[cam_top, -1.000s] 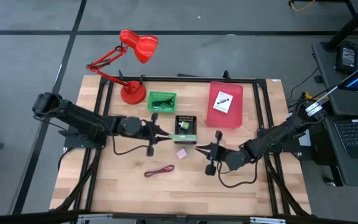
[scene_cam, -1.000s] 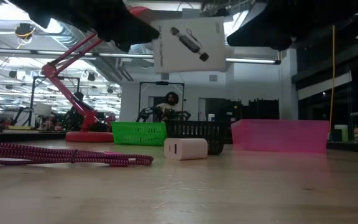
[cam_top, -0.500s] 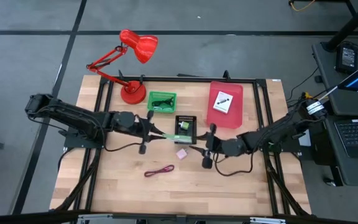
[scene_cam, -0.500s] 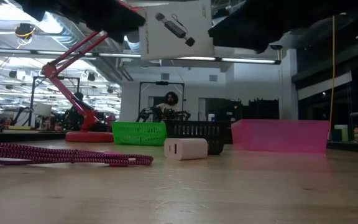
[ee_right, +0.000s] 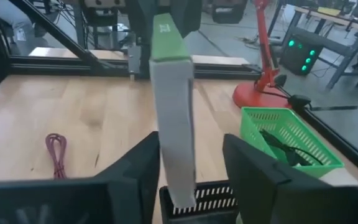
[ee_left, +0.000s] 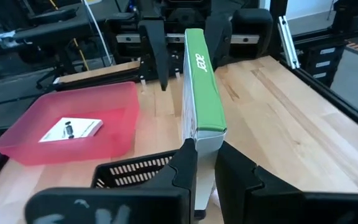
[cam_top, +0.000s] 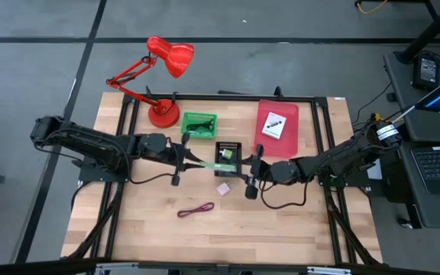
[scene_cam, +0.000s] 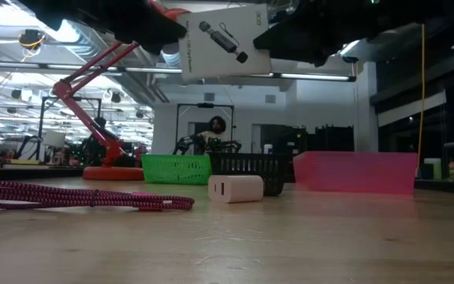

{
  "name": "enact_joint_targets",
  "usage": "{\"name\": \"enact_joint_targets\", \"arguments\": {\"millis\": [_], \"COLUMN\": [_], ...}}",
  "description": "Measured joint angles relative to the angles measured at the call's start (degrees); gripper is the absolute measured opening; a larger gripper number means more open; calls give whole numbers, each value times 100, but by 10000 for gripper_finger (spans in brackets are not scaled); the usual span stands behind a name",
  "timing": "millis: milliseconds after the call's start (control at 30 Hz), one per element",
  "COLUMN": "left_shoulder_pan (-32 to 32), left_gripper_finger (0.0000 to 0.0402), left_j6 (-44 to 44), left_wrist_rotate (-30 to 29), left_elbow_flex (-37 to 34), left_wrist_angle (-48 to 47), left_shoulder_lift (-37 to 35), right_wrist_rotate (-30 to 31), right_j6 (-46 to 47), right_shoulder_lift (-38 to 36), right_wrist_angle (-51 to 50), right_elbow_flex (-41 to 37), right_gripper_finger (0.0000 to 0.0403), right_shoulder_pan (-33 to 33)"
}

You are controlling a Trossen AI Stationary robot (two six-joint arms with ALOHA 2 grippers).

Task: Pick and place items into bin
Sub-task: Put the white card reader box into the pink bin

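The left gripper (cam_top: 190, 160) is clamped on one end of a flat white box with a green edge (cam_top: 214, 166), holding it in the air just over the black basket (cam_top: 228, 159). In the left wrist view its two fingers (ee_left: 185, 163) pinch the near end of the box (ee_left: 199, 93), which stands on its thin edge above the basket's slotted wall (ee_left: 132, 172). The right gripper (cam_top: 248, 176) sits on the other side of the black basket, with its fingers (ee_right: 250, 168) spread on either side of the far end of the box (ee_right: 171, 112) and a clear gap to one face only, so it is open around the box and not pressing it.

In the low view the box (scene_cam: 225, 41) hangs high above the black basket (scene_cam: 247, 168), its printed face turned to the camera.

Beside the black basket, toward the red lamp (cam_top: 161, 76), stands a green basket (cam_top: 198, 124) with a black cord (ee_right: 279, 147) in it. On the opposite side is a pink tray (cam_top: 278, 143) holding a white packet (cam_top: 273, 125). In front of the black basket lie a pink cube (cam_top: 223, 188) and, farther out, a coiled maroon cord (cam_top: 195, 209).
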Motion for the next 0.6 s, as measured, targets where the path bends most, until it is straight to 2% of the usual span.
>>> {"name": "enact_joint_targets", "arguments": {"millis": [133, 267, 333, 500, 600], "left_shoulder_pan": [126, 235, 263, 276, 274], "left_gripper_finger": [32, 32, 43, 105, 128], "left_j6": [111, 106, 94, 114, 141], "left_wrist_rotate": [7, 32, 15, -90, -88], "left_elbow_flex": [0, 0, 0, 1, 1], "left_wrist_angle": [0, -10, -24, -20, -63], "left_shoulder_lift": [0, 0, 0, 0, -34], "right_wrist_rotate": [2, 33, 59, 16, 2], "right_j6": [-143, -178, -181, -131, -143], "right_shoulder_lift": [0, 0, 0, -7, -15], "right_wrist_angle": [60, 43, 36, 49, 55], "right_elbow_flex": [0, 0, 0, 0, 0], "right_gripper_finger": [108, 43, 18, 24, 14], "right_shoulder_pan": [-7, -22, -33, -68, -63]}}
